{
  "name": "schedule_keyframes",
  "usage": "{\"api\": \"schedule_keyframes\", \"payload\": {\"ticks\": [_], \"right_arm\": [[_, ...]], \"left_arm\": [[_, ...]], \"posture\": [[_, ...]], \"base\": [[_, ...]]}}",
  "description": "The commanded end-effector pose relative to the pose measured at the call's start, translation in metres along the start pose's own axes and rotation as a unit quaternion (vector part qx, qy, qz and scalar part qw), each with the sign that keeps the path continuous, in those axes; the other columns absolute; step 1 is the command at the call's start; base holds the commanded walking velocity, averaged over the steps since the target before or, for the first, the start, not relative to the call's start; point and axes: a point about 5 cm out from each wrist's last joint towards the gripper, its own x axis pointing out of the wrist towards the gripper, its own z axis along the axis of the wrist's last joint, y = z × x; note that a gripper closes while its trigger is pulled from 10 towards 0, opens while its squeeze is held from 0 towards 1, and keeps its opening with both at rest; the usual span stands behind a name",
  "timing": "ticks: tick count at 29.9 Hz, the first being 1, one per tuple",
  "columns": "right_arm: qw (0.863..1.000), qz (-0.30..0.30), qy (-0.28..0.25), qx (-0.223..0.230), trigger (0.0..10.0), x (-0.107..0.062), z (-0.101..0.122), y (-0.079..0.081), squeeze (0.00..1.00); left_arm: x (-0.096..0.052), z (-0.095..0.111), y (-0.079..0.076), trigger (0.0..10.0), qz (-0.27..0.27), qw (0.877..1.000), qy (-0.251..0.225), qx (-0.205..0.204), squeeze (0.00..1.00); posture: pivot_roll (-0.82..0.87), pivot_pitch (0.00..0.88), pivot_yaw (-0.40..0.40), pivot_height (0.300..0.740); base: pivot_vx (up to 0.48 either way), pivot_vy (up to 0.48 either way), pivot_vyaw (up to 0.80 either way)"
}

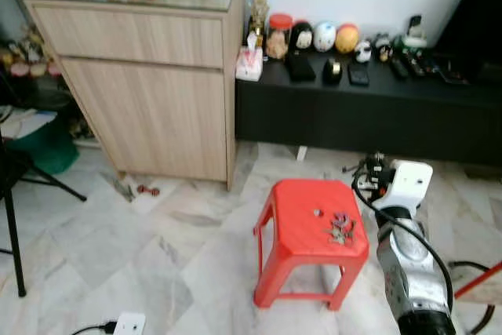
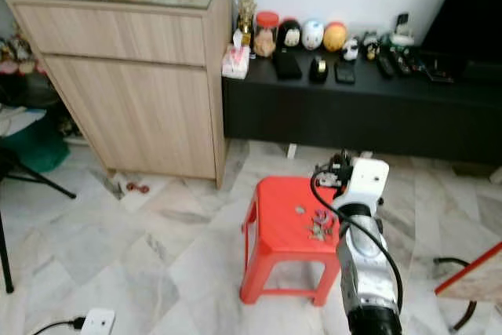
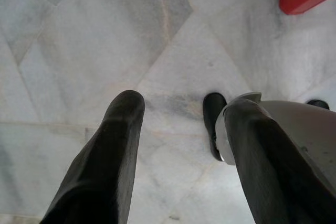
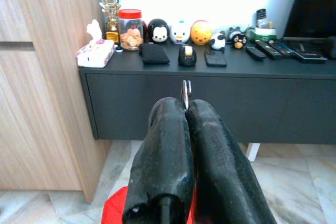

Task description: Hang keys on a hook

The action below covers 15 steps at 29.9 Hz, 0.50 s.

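Keys on the stool, right gripper (image 4: 185, 109) pinched on something thin
Bunch of metal keys (image 1: 340, 229) lies on red plastic stool (image 1: 302, 225) beside the arm; marble floor (image 1: 157, 249), left gripper (image 3: 184, 124) spread, holding nothing.

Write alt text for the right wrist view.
The right pincer is shut on a thin metal piece, raised above the red stool. Beyond it, a black low cabinet carries round toy figures and a jar beside a wooden cupboard.

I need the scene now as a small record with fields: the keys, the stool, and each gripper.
keys: lying on the seat of the red stool, towards the robot's right
red stool: stands on the marble floor, before the black low cabinet
right gripper: raised, fingers shut on a thin metal piece
left gripper: open, above the floor
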Motion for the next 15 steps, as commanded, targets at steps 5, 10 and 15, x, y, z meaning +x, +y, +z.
{"api": "schedule_keyframes", "payload": {"ticks": [5, 10, 15], "right_arm": [[1.000, -0.013, 0.007, 0.006, 10.0, 0.000, -0.002, -0.006, 0.00], [0.999, -0.029, 0.019, 0.013, 10.0, -0.001, -0.007, -0.012, 0.00], [0.997, -0.061, 0.036, 0.023, 10.0, -0.005, -0.015, -0.025, 0.00]], "left_arm": [[-0.001, -0.005, -0.002, 10.0, -0.001, 1.000, 0.014, 0.003, 0.00], [0.000, -0.004, -0.004, 10.0, -0.002, 1.000, 0.012, 0.007, 0.00], [0.000, -0.004, -0.005, 10.0, -0.002, 1.000, 0.011, 0.004, 0.00]], "posture": [[0.06, 0.000, -0.099, 0.740], [0.06, 0.000, -0.108, 0.740], [0.06, 0.000, -0.114, 0.740]], "base": [[0.000, 0.000, 0.00], [0.000, 0.000, 0.00], [0.000, -0.311, 0.00]]}}
